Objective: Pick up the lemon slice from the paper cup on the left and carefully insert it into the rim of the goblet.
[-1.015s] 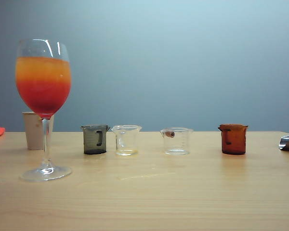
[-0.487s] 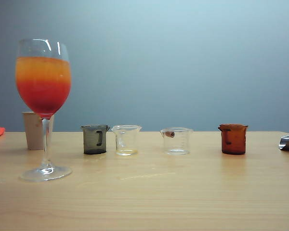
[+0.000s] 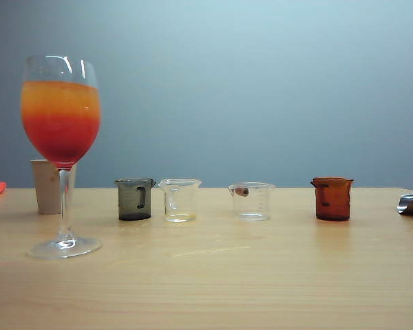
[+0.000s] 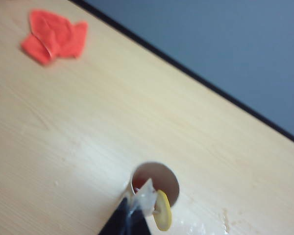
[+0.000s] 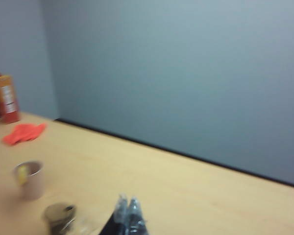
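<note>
Lemon slice (image 4: pixel 162 217) stands on edge in cup (image 4: pixel 155 183), long axis upright, well below shut, empty left gripper (image 4: pixel 137 208); right gripper (image 5: pixel 127 208) shut, empty, well away.

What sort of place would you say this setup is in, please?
Probably a lab bench staged as a mock drinks bar: a bare wooden table before a plain grey wall, a goblet of layered orange-red drink, and a row of small beakers such as the amber beaker.
</note>
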